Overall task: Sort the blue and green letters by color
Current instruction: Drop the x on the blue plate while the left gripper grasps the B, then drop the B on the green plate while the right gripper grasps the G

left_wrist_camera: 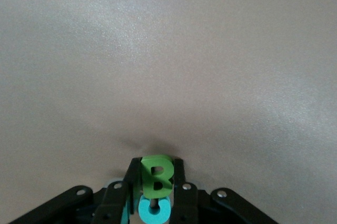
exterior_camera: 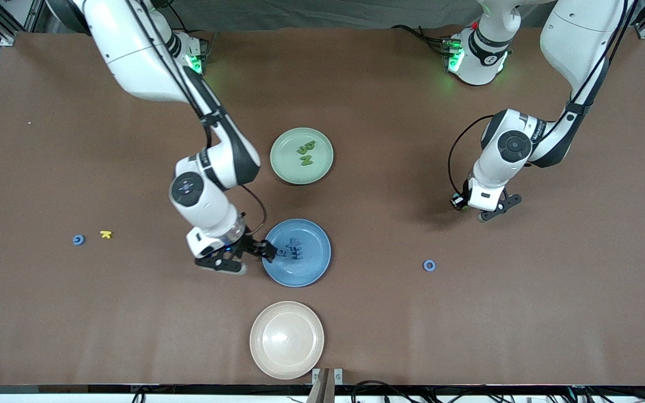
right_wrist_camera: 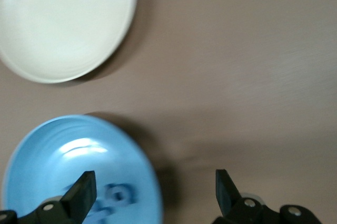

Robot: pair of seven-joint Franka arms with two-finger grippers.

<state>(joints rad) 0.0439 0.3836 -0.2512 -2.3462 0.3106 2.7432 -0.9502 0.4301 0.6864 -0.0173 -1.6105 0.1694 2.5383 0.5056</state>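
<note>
My left gripper (exterior_camera: 486, 212) hangs over bare table toward the left arm's end. In the left wrist view it (left_wrist_camera: 156, 167) is shut on a green letter B (left_wrist_camera: 157, 177), with a light blue round piece (left_wrist_camera: 154, 211) under the B between the fingers. My right gripper (exterior_camera: 266, 250) is open and empty at the rim of the blue plate (exterior_camera: 314, 268), which holds blue letters (exterior_camera: 293, 248). The right wrist view shows the gripper (right_wrist_camera: 152, 195), plate (right_wrist_camera: 63, 166) and letters (right_wrist_camera: 118, 195). The green plate (exterior_camera: 286, 168) holds green letters (exterior_camera: 305, 154). Loose blue letters (exterior_camera: 429, 265) (exterior_camera: 78, 240) lie on the table.
An empty cream plate (exterior_camera: 286, 339) stands nearer the front camera than the blue plate; it also shows in the right wrist view (right_wrist_camera: 63, 23). A small yellow letter (exterior_camera: 106, 234) lies beside the loose blue letter toward the right arm's end.
</note>
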